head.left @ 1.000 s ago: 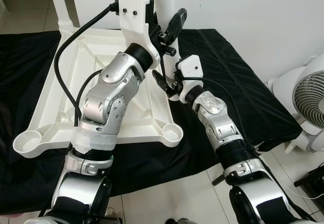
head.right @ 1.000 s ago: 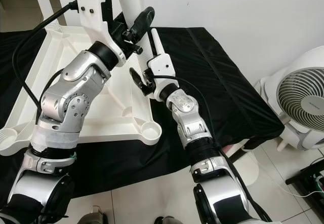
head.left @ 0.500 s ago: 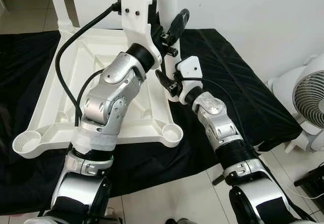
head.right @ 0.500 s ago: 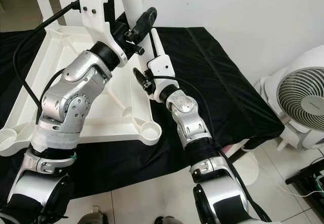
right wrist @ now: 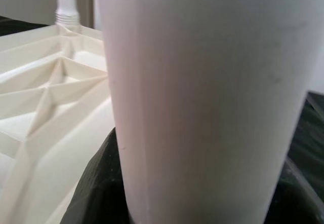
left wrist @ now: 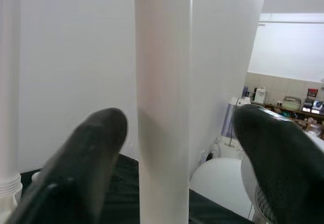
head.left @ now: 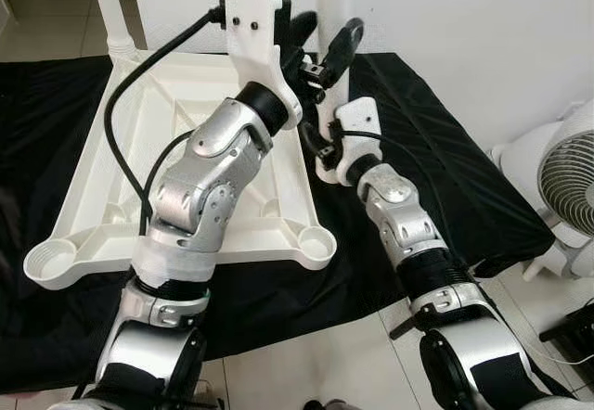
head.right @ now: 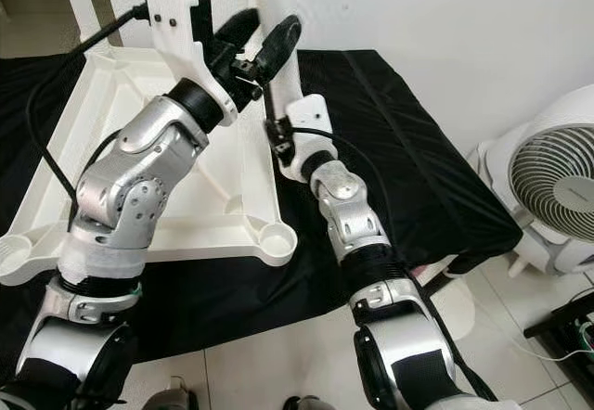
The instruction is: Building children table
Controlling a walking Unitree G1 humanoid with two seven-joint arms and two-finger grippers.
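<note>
**A:** What is the biggest thing in front of the robot?

**B:** A black cloth-covered platform (head.left: 436,160), with white tiled floor (head.left: 306,354) at its near edge. On it lies the white plastic children's tabletop (head.left: 139,178), upside down with its ribbed underside up and round leg sockets at the near corners. A white cylindrical table leg (head.right: 278,20) stands upright at its far right corner, and another white leg (head.left: 109,11) rises at the far left corner.

**A:** What else is nearby?

**B:** A white electric fan (head.right: 557,187) stands on the floor to the right, well apart from the tabletop. A black cable (head.left: 130,95) loops from the left wrist over the tabletop.

**A:** Where are the grippers?

**B:** The left gripper (head.right: 260,41) is raised at the upright leg, its two black fingers spread to either side of it. The right gripper (head.left: 325,155) sits lower, at the foot of the same leg, by the tabletop's right edge. The left forearm crosses over much of the tabletop's middle.

**A:** Does the left one grip the leg?

**B:** No. Its wrist view shows the leg (left wrist: 163,102) between the parted fingers (left wrist: 81,168), with gaps on both sides.

**A:** And the right one?

**B:** Its wrist view has the leg (right wrist: 207,97) very close, with ribbed tabletop (right wrist: 45,112) behind; I cannot tell whether its fingers are clamped.
</note>
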